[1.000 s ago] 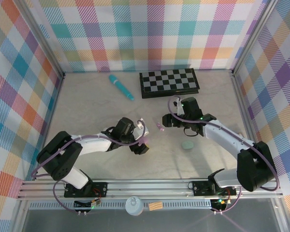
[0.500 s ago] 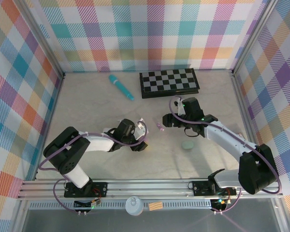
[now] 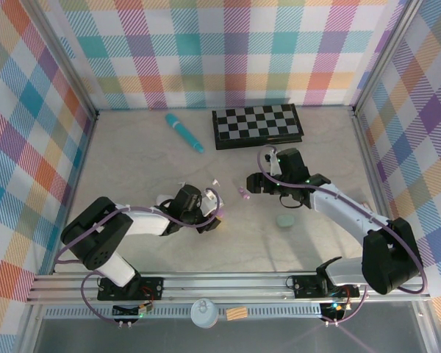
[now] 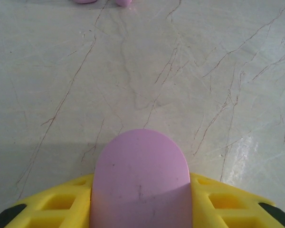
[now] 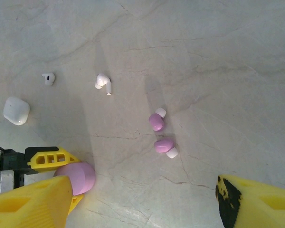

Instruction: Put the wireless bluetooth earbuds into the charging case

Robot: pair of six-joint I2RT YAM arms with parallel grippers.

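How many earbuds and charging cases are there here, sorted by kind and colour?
white earbuds: 2
pink earbuds: 2
white case: 1
pink case: 1
pale green case: 1
Total: 7

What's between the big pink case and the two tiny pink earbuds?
Nothing; that stretch of tabletop is bare from pink case to pink earbuds, clearest in the right wrist view.

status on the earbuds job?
Done: nothing inserted; pink buds and white buds lie loose on the table. In hand: left tool grips the pink case; right tool is open near the pink buds. Left: seat every bud.
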